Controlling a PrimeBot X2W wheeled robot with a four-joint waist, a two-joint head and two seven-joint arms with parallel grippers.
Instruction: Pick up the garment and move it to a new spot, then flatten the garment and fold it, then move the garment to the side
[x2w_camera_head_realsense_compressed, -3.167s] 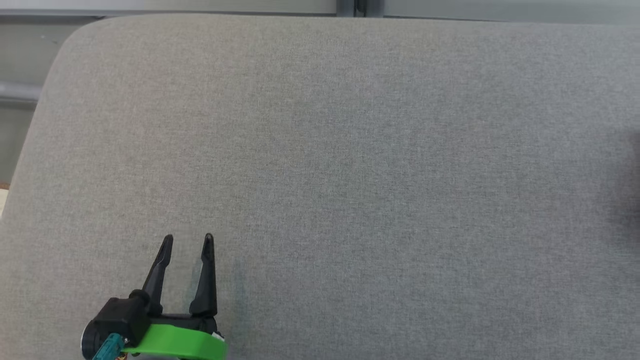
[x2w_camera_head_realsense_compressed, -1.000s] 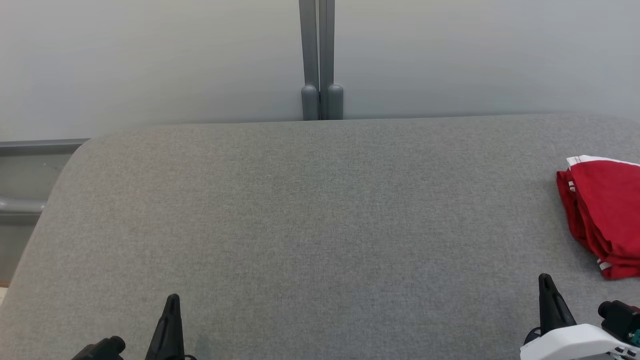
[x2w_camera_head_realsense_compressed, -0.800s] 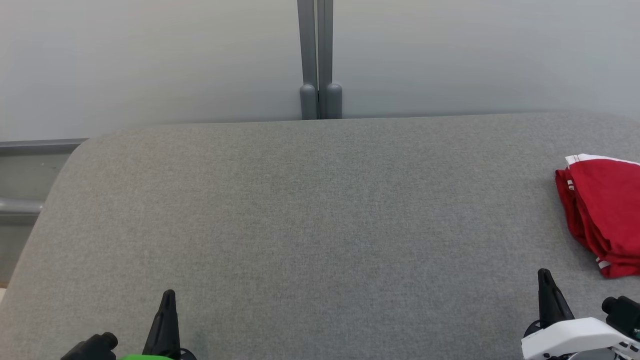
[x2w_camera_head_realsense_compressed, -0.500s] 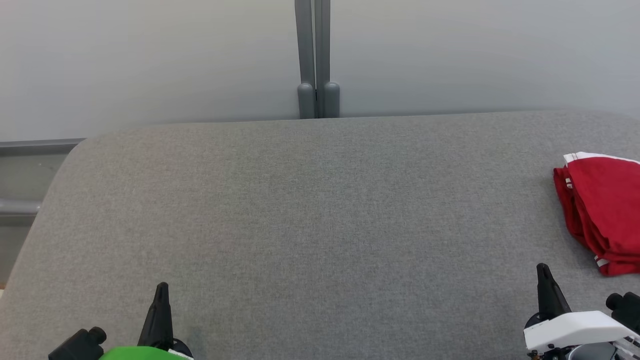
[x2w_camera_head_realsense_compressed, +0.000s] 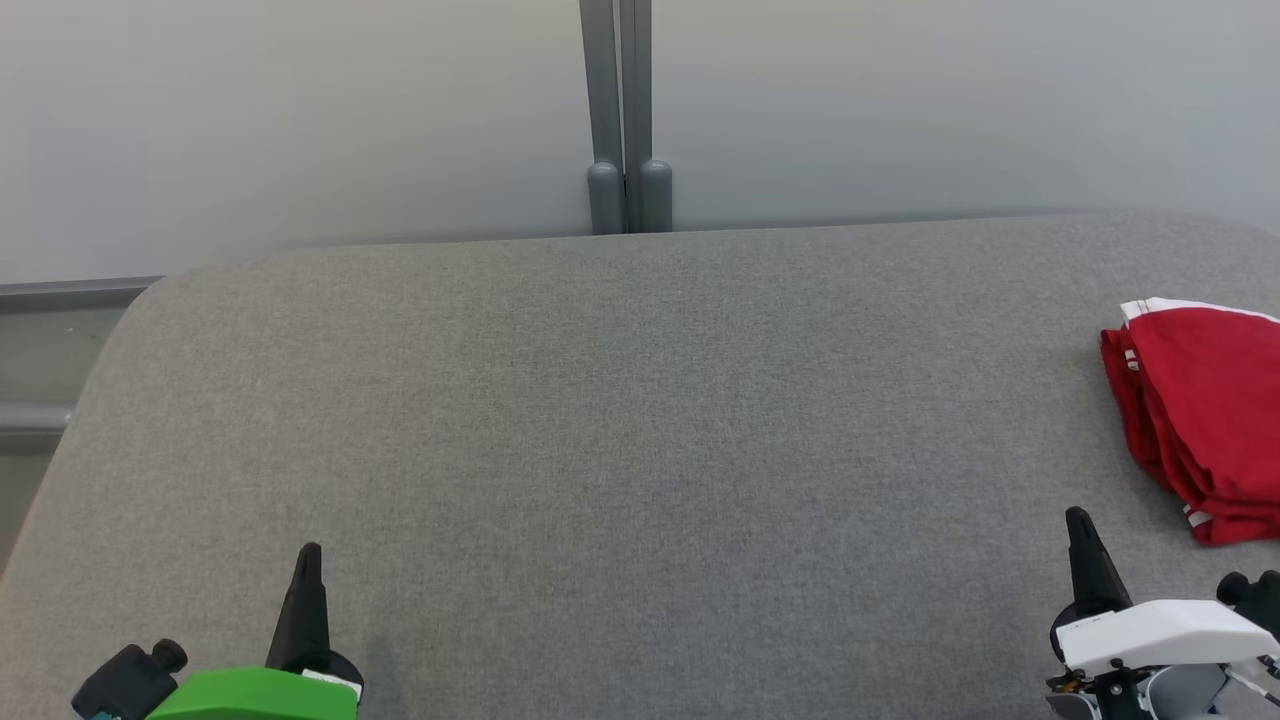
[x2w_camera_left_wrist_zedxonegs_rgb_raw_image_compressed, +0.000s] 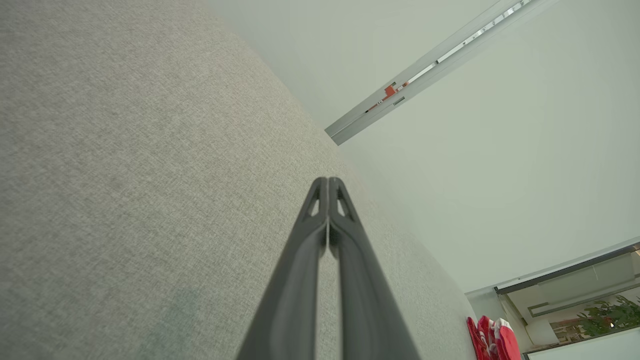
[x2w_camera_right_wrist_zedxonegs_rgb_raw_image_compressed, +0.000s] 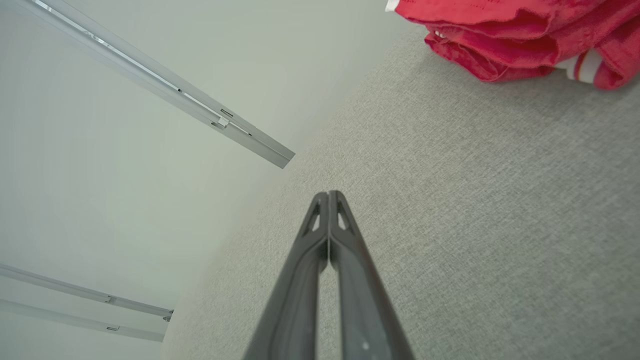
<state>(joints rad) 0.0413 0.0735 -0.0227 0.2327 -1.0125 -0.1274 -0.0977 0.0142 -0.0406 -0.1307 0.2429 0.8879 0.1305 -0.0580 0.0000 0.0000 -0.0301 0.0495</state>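
At the right edge of the head view, the red garment (x2w_camera_head_realsense_compressed: 1200, 420) lies on the grey fabric-covered surface (x2w_camera_head_realsense_compressed: 620, 420) as a compact bundle of stacked layers. White striped trim shows at its upper and lower corners, and part of the bundle runs off the frame. In the right wrist view the red garment (x2w_camera_right_wrist_zedxonegs_rgb_raw_image_compressed: 510, 35) sits at the upper right, ahead of the fingers and apart from them.

The left pincer (x2w_camera_head_realsense_compressed: 306, 570) is at the lower left of the head view, and the right pincer (x2w_camera_head_realsense_compressed: 1078, 525) is at the lower right. Both wrist views show the left pincer (x2w_camera_left_wrist_zedxonegs_rgb_raw_image_compressed: 328, 187) and the right pincer (x2w_camera_right_wrist_zedxonegs_rgb_raw_image_compressed: 328, 197) with their fingers pressed together and nothing between them. Neither touches the garment.

A grey post (x2w_camera_head_realsense_compressed: 622, 110) rises against the pale wall (x2w_camera_head_realsense_compressed: 300, 120) behind the surface.

Step in hand, as a judgement: no grasp is in progress. The layered bundle at the side fits a garment either awaiting its first pickup or already folded and set aside. The frames do not settle which.

If the pickup is pending, the right pincer is the nearer one. It needs to:
1. Spread its fingers.
2. Travel toward the upper right of the head view.
3. Close on the bundle's near edge, taking all layers so that none trails.
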